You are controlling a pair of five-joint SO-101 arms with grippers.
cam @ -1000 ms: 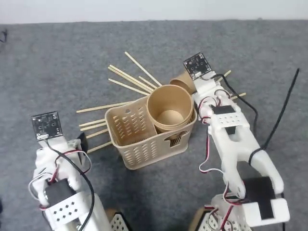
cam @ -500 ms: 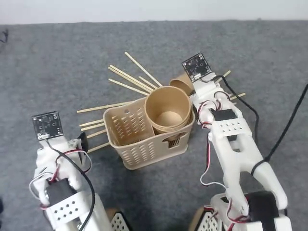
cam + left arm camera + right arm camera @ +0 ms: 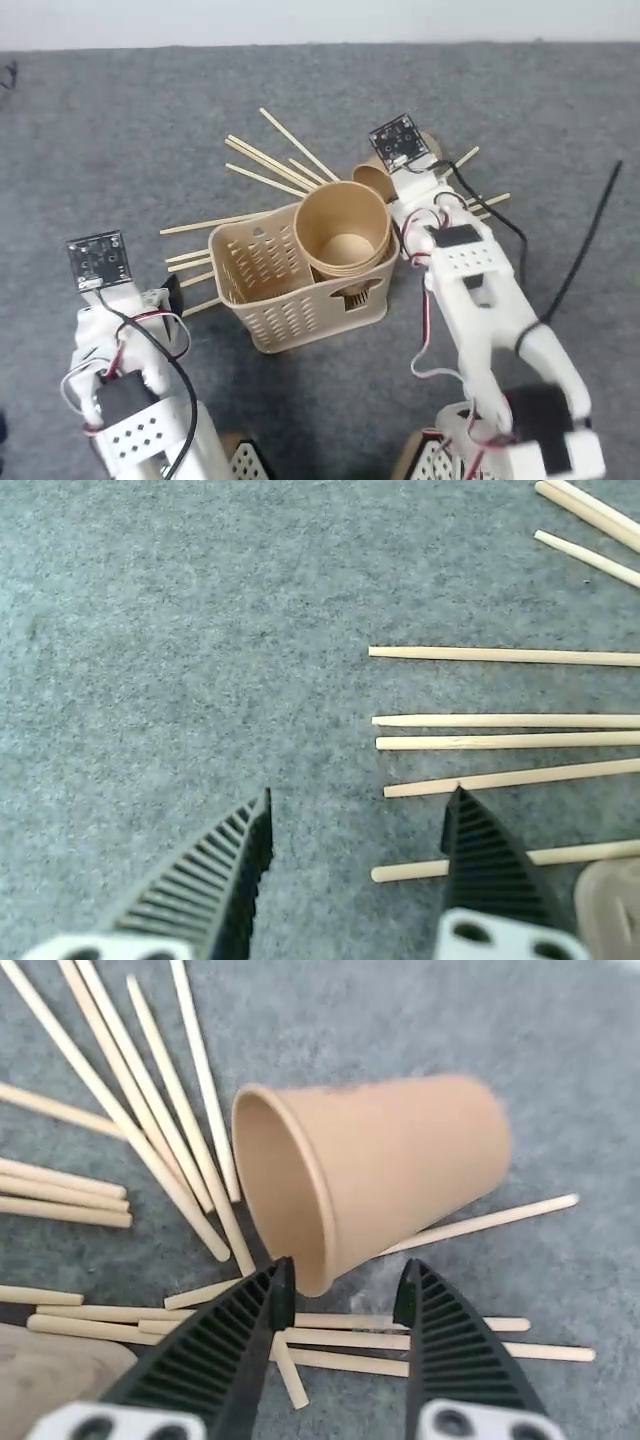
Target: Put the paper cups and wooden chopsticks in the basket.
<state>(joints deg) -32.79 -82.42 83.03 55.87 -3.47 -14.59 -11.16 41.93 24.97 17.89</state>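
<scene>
A tan slotted basket (image 3: 290, 300) stands mid-table with nested paper cups (image 3: 343, 228) upright in its right part. Behind it a single paper cup (image 3: 380, 1175) lies on its side, mouth toward the basket. My right gripper (image 3: 345, 1270) is open just short of that cup, the lower edge of the rim between its fingertips. Wooden chopsticks (image 3: 272, 162) lie scattered behind and left of the basket. My left gripper (image 3: 360, 800) is open low over the carpet, with chopstick ends (image 3: 500, 720) just ahead and one chopstick (image 3: 405, 871) between its fingers.
Grey carpet covers the table. A corner of the basket (image 3: 612, 900) sits beside my left gripper's finger. More chopsticks (image 3: 478, 203) poke out to the right of my right arm (image 3: 460, 260). A black cable (image 3: 590, 240) hangs at the right.
My right arm has moved a little left and slightly back. The basket with its cups has slid slightly left. The left arm has kept still.
</scene>
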